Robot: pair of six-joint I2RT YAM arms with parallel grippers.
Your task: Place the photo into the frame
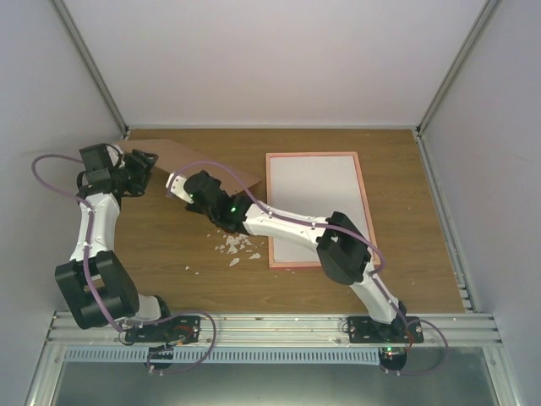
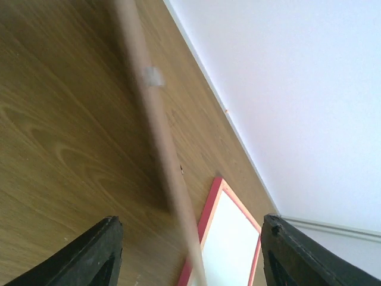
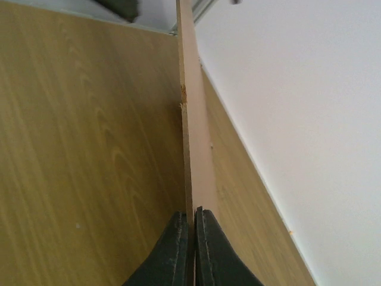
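Note:
The pink frame lies flat on the table right of centre, with a white surface filling it; its corner shows in the left wrist view. The photo is not in view. My right gripper is shut on the edge of a plain brown backing board and holds it tilted up at the back left; the right wrist view shows the fingers pinching the board edge-on. My left gripper is open, and the board's blurred edge runs between its spread fingers without touching them.
White crumbs lie on the wooden table left of the frame's near corner. White walls close the back and sides. A metal rail runs along the near edge.

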